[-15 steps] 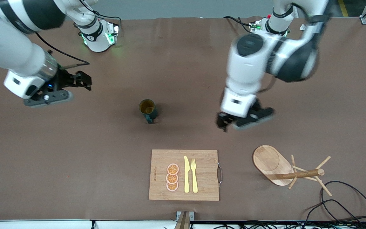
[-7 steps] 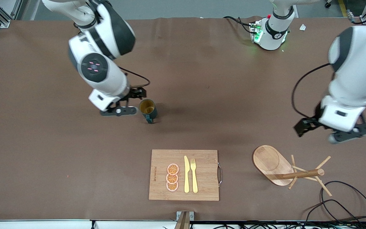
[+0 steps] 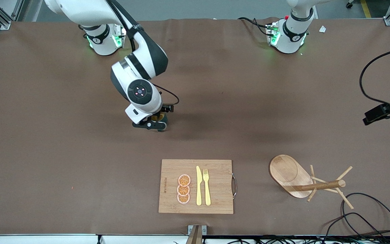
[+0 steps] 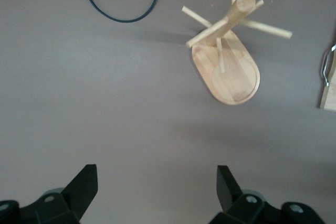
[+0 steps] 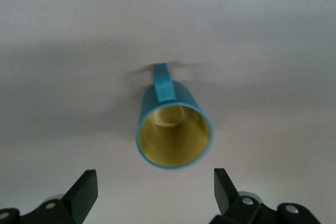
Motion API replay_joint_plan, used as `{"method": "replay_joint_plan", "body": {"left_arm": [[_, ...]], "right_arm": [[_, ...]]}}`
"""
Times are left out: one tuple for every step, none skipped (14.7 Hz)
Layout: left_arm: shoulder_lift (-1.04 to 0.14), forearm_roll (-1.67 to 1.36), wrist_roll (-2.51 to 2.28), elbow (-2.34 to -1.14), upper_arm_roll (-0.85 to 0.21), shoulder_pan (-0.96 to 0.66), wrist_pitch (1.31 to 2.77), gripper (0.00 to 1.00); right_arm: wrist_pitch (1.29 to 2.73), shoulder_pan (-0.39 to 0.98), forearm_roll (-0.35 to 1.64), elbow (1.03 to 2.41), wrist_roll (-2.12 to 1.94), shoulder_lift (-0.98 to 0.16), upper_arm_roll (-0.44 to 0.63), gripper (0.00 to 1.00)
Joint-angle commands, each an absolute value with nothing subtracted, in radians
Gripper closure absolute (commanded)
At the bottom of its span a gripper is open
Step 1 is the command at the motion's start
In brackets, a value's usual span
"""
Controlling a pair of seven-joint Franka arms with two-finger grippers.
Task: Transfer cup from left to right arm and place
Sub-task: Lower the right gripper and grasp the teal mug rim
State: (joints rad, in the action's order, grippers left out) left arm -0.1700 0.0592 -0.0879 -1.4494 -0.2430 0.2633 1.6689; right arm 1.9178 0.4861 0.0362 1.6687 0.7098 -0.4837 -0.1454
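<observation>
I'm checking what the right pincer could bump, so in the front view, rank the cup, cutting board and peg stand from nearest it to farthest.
Right pincer is open.
1. Cup, directly under it.
2. Cutting board, nearer the camera.
3. Peg stand, toward the left arm's end.

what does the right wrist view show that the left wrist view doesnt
Only the right wrist view: the small teal mug with a mustard-yellow inside, upright on the table, its loop handle visible, with the open right gripper above it and its fingers clear of the mug.

Only the left wrist view: the wooden peg stand on an oval base, a black cable loop, an edge of the wooden cutting board, and the open, empty left gripper.

Both: the brown table surface.
</observation>
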Motion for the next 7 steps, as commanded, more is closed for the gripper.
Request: {"method": "replay_joint_plan", "body": {"left_arm": [[-0.163, 0.043, -0.005, -1.420, -0.244, 0.279, 1.625, 0.00], [-0.166, 0.049, 0.012, -1.419, -0.244, 0.281, 1.624, 0.00], [-0.167, 0.051, 0.027, -1.420, -0.242, 0.281, 1.624, 0.00], [-0.169, 0.052, 0.034, -1.419, -0.242, 0.281, 1.624, 0.00], [-0.170, 0.052, 0.034, -1.419, -0.242, 0.281, 1.624, 0.00], [-0.169, 0.052, 0.038, -1.419, -0.244, 0.281, 1.624, 0.00], [-0.164, 0.055, 0.046, -1.419, -0.248, 0.278, 1.623, 0.00]], "right_arm": [[2.011, 0.525, 0.037, 1.739, 0.782, -0.485, -0.138, 0.05], [2.022, 0.534, 0.037, 1.741, 0.798, -0.492, -0.138, 0.08], [2.026, 0.541, 0.037, 1.741, 0.814, -0.503, -0.138, 0.11], [2.029, 0.545, 0.037, 1.744, 0.816, -0.506, -0.138, 0.16], [2.042, 0.546, 0.037, 1.758, 0.816, -0.508, -0.138, 0.20], [2.068, 0.545, 0.037, 1.782, 0.816, -0.506, -0.138, 0.25], [2.094, 0.543, 0.037, 1.801, 0.816, -0.506, -0.138, 0.31]]}}
